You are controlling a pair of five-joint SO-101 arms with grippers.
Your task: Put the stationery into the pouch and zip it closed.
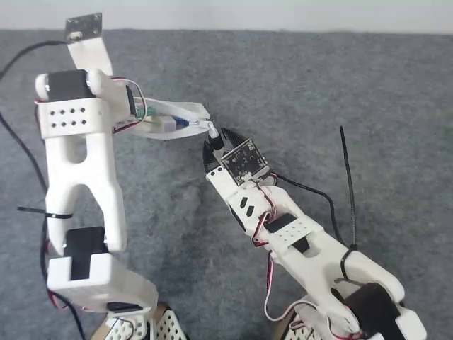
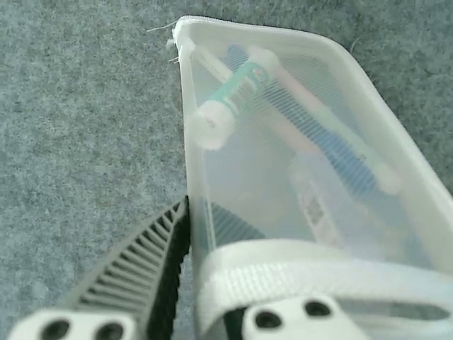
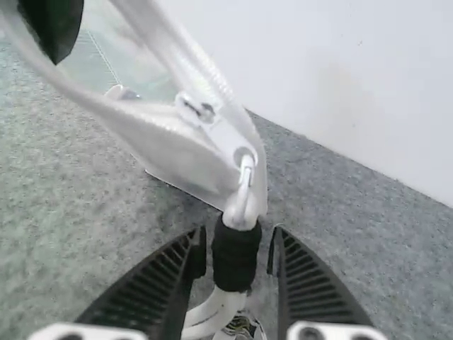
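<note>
While the left arm is holding up a see-through plastic pouch, its left gripper is clamped on one end of it. 1 black ribbed finger is pressing against the outside of the pouch wall. The pouch is hanging just above the grey fuzzy table cover, with its long side lying almost flat.

Inside the pouch, the stationery is already lying together. 1 green and white glue stick is sitting near the top edge, and 1 blue pen is lying slanted beside it. A few more thin things are resting under them, but they are too blurry to name.

At the far end of the pouch, a small silver zip pull is hanging down with a short black tube on its tip. The right gripper is sitting around that black tube. Its 2 black fingers are apart, 1 on each side of the tube, with a thin gap showing on 1 side.

A plain white wall is standing behind the table.
</note>
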